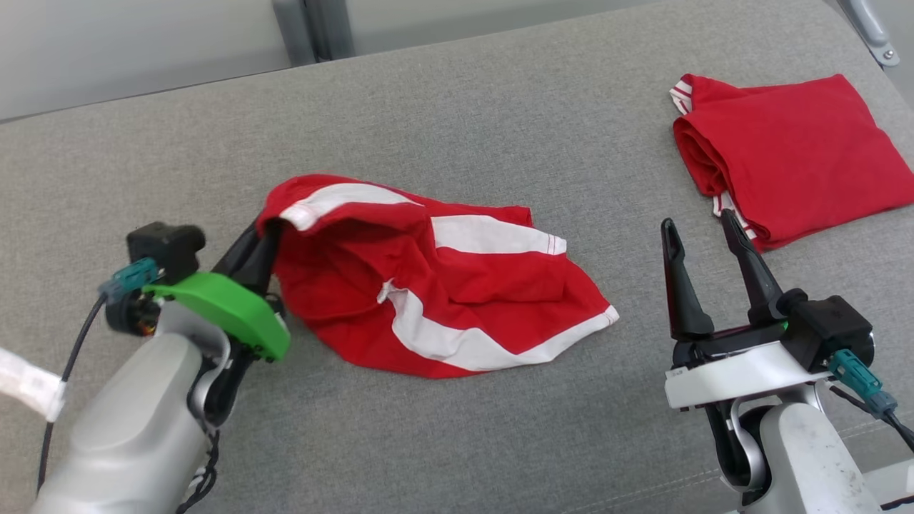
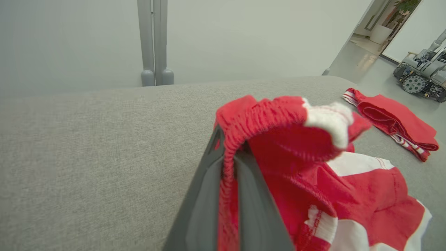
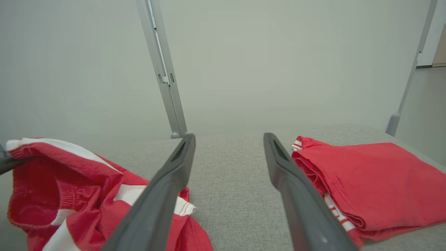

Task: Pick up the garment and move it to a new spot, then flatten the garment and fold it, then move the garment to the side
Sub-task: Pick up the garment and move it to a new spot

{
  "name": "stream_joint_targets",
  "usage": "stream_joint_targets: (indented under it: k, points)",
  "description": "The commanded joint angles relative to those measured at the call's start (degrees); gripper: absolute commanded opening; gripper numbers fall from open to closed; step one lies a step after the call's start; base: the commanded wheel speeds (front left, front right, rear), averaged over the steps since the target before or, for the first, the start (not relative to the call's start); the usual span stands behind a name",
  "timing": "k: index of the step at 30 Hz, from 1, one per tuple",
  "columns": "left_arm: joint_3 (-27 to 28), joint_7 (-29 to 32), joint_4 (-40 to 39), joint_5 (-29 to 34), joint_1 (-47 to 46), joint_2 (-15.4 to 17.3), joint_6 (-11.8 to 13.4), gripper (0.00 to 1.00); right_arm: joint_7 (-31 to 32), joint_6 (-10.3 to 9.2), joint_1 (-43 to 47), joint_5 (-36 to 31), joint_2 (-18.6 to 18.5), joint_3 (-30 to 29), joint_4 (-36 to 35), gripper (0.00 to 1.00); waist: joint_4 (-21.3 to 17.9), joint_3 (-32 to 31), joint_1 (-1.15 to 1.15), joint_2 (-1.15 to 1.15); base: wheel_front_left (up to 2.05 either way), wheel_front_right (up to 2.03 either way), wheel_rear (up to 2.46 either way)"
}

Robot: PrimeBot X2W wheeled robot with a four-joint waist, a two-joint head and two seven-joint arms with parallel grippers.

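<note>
Garment (image 1: 443,300), red with white stripes, lying crumpled on the grey cushion (image 1: 500,107) and spreading away to the right of the left pincer (image 1: 263,239). Being gripped there by the elastic waistband (image 2: 264,111), that edge clamped between the closed fingers (image 2: 200,216) and raised a little, the rest trailing on the cushion. Looking like the end of the move, just before letting go.

Risking a slip: holding just a thin ruffled edge, so possibly pulling free under the weight of the cloth. Risking dragging and bunching too, with one edge alone being raised.

Hovering well to the right of the garment, right pincer (image 1: 698,221), fingers spread wide and holding nothing. Lying just beyond that pincer and to its right, a folded red cloth (image 1: 792,157), crowding that end of the cushion and narrowing the choice of a new spot. Standing far past both pincers, a metal post (image 2: 153,42), not getting in the way.
</note>
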Motion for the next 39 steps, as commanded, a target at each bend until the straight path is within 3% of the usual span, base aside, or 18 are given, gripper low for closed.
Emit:
stream_joint_targets:
  k: [1, 5, 6, 7, 8, 9, 15, 22, 39]
  points:
    - [1.3, -0.1, 1.2, 1.3, 1.6, 0.0, 0.4, 0.00, -0.4, -0.02, -0.7, -0.1, 0.0, -0.2, 0.2, 1.00, 0.0, 0.0, 0.00, 0.00, 0.00, 0.00, 0.00]
    - [3.2, -0.1, 6.4, 1.6, 3.1, -1.2, 0.5, 0.00, -0.5, -0.02, -0.5, 0.0, 0.0, -0.4, 0.8, 1.00, 0.7, -0.5, 0.00, 0.00, 0.00, 0.00, 0.00]
    - [3.7, -0.1, 7.6, 1.7, 3.0, -1.4, 0.8, 0.08, -0.6, -0.02, -0.4, -0.1, 0.0, -0.4, 1.0, 1.00, 1.0, -0.7, 0.00, 0.00, 0.00, 0.00, 0.00]
    - [4.3, -0.1, 8.4, 2.0, 2.8, -1.6, 1.1, 0.40, -0.6, -0.02, -0.2, -0.1, 0.0, -0.5, 1.2, 1.00, 1.2, -0.9, 0.00, 0.00, 0.00, 0.00, 0.00]
    - [4.9, -0.1, 9.4, 2.2, 2.8, -2.0, 1.6, 0.81, -0.6, -0.02, -0.1, -0.1, 0.0, -0.5, 1.3, 1.00, 1.4, -1.1, 0.00, 0.00, 0.00, 0.00, 0.00]
    - [5.5, -0.1, 10.1, 2.3, 2.8, -2.3, 2.0, 1.00, -0.7, -0.02, 0.1, -0.1, 0.0, -0.5, 1.4, 1.00, 1.7, -1.2, 0.00, 0.00, 0.00, 0.00, 0.00]
    - [8.9, -0.1, 12.1, 2.7, 4.2, -4.4, 2.0, 1.00, -0.6, -0.02, 1.0, -0.3, 0.0, -0.8, 2.3, 1.00, 3.4, -2.7, 0.00, 0.00, 0.00, 0.00, 0.00]
    - [11.4, -0.1, 8.7, 6.0, 5.8, -5.0, 1.4, 1.00, -0.1, -0.02, 2.4, -0.8, 0.0, -1.5, 3.1, 1.00, 5.8, -5.3, 0.00, 0.00, 0.00, 0.00, 0.00]
    - [24.8, -0.1, -18.6, 20.4, 27.5, -9.8, 6.9, 1.00, -1.0, -0.02, 6.8, -1.4, 0.0, -1.5, 4.1, 1.00, 9.5, -10.1, 0.00, 0.00, 0.00, 0.00, 0.00]
